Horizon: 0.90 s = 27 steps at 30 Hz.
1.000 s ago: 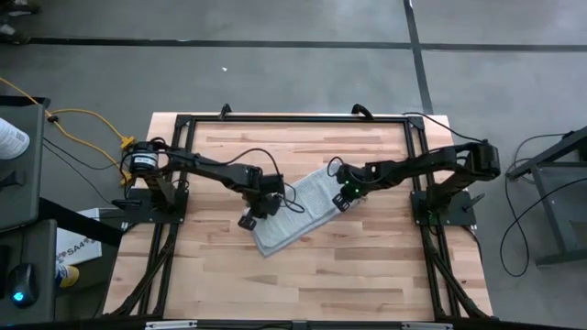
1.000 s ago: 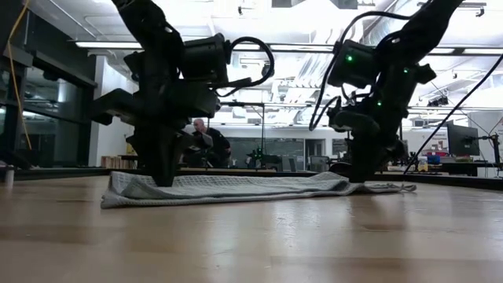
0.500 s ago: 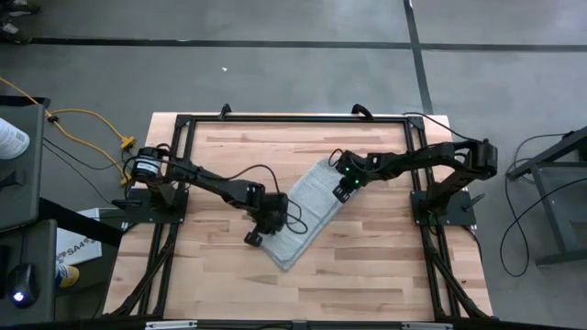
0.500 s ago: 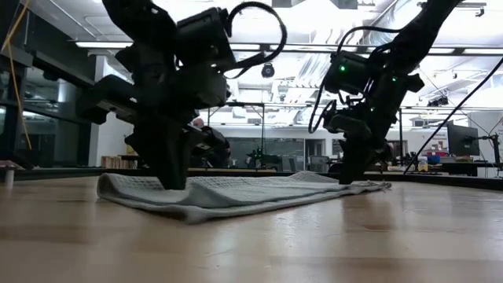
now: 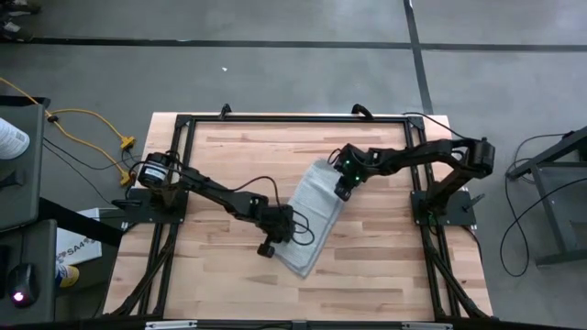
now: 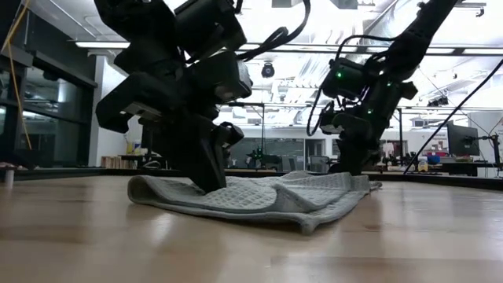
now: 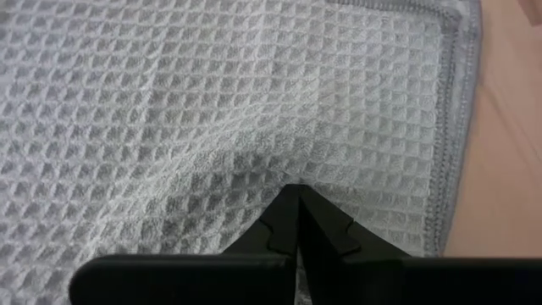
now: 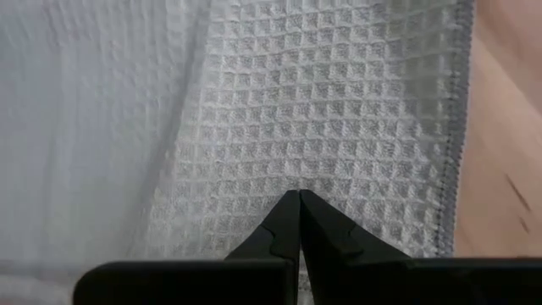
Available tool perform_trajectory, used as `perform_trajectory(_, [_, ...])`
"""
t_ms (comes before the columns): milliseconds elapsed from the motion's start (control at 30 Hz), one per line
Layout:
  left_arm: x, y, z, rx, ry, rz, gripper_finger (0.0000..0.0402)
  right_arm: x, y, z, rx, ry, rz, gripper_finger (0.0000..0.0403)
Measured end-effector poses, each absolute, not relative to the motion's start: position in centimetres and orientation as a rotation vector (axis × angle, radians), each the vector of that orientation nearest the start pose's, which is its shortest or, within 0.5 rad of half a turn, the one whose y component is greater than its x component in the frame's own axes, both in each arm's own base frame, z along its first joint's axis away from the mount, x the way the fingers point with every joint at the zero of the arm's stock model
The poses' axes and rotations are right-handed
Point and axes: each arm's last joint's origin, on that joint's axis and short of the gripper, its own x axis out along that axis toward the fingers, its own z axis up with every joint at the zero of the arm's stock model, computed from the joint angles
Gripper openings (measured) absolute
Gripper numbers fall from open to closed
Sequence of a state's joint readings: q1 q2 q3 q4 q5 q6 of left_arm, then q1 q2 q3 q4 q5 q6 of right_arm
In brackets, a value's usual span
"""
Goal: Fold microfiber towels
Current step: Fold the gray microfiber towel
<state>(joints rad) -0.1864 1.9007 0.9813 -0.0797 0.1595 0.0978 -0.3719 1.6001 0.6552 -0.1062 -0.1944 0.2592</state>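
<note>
The light grey-blue waffle-textured towel (image 5: 312,213) lies flat and slantwise on the wooden table, one end toward the far right and the other toward the near edge. In the low view the towel (image 6: 259,198) shows a low ridge. My left gripper (image 5: 279,231) is shut with its tips down on the towel's near-left part; it also shows in the low view (image 6: 209,185). My right gripper (image 5: 341,190), also shut, stands on the towel's far-right part, seen again in the low view (image 6: 346,168). My left gripper presses its shut fingertips (image 7: 296,193) down on the towel's top face near a hemmed corner (image 7: 440,127), slanting down from the table's left. The cloth puckers slightly around the tips and lies on the table. My right gripper presses its shut fingertips (image 8: 298,199) down on the towel's top face a little way in from the hemmed edge (image 8: 453,127), slanting down from the right. The towel stays flat on the wood beneath it.
A black metal frame (image 5: 293,119) runs around the tabletop, and both arm bases stand at its left and right sides. Bare wood (image 5: 385,266) lies near and right of the towel. A person (image 6: 206,141) sits in the room behind.
The towel has slid and swung about on the table, from lying mostly left to right to lying steeply near to far. My left gripper has dragged its end toward the near edge and the right. My right gripper has shifted its end toward the far edge.
</note>
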Motion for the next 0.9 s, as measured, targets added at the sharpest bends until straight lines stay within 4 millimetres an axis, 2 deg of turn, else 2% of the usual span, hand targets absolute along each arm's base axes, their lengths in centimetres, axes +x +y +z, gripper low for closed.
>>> perform_trajectory(233, [34.7, -7.9, 11.5, 0.078, 0.977, -0.357, 0.0001, 26.2, -10.4, 11.4, 0.540, 0.964, -0.257, 0.0002])
perform_trajectory(533, [34.5, -9.0, 11.5, 0.046, 0.978, -0.333, 0.0001, 30.1, -12.1, 12.3, 0.454, 0.948, -0.234, 0.0002])
perform_trajectory(900, [34.1, -10.5, 11.5, -0.007, 0.982, -0.316, 0.0000, 33.1, -13.3, 12.5, 0.401, 0.946, -0.208, 0.0002])
